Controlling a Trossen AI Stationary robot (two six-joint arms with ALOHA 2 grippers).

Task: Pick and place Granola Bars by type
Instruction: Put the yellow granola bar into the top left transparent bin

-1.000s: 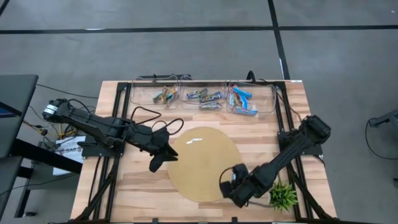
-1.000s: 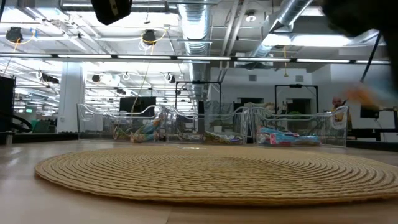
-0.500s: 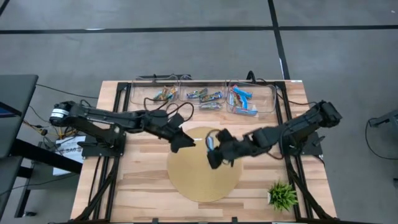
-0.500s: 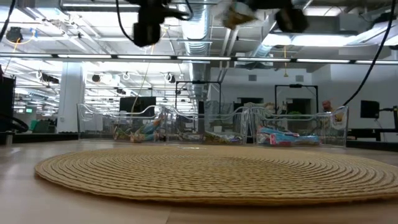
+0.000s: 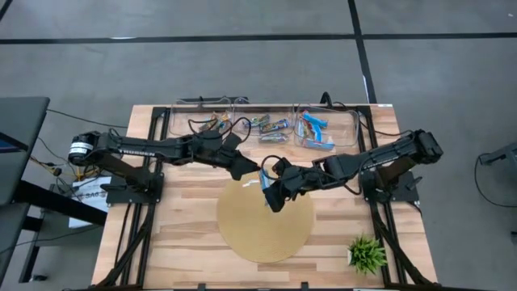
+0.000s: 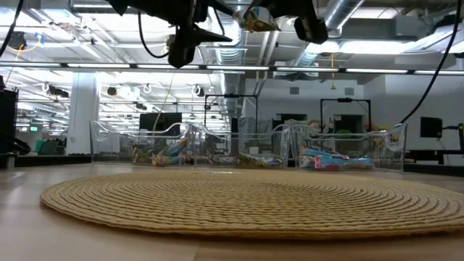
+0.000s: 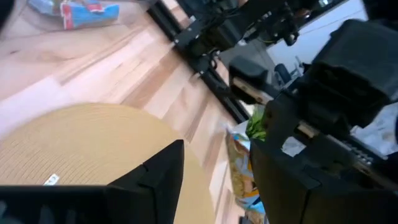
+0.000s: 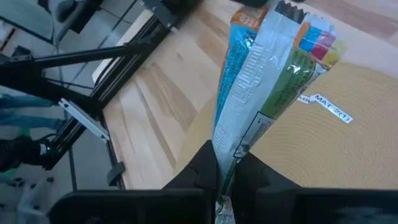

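Note:
My right gripper (image 5: 273, 192) hovers high over the round mat, shut on one granola bar (image 8: 267, 81) with a silvery, green and blue wrapper. The same bar (image 6: 259, 20) shows at the top of the low view. My left gripper (image 5: 252, 170) is open and hangs just to the left of that bar's free end. One of its fingers (image 7: 163, 168) stands beside the bar (image 7: 239, 171), apart from it as far as I can see. Other bars lie sorted in three clear bins: brown ones (image 5: 214, 123), silvery-green ones (image 5: 268, 126) and blue ones (image 5: 315, 131). My right gripper pinches the bar between its two fingers by one end of the wrapper (image 8: 227, 163). The fingers come from the table's right, in line with the bar. The bar sticks out ahead of them toward my left gripper, lifted clear above the mat.
A round woven mat (image 5: 266, 222) covers the table's middle. The row of clear bins (image 5: 355, 133) stands along the far edge. A small green plant (image 5: 367, 255) sits at the near right corner. Black frame rails run down both table sides.
My right gripper has swung from the mat's near right edge up and toward the table's middle, carrying the bar. My left gripper has moved from the mat's left edge toward the far right, ending close to the bar.

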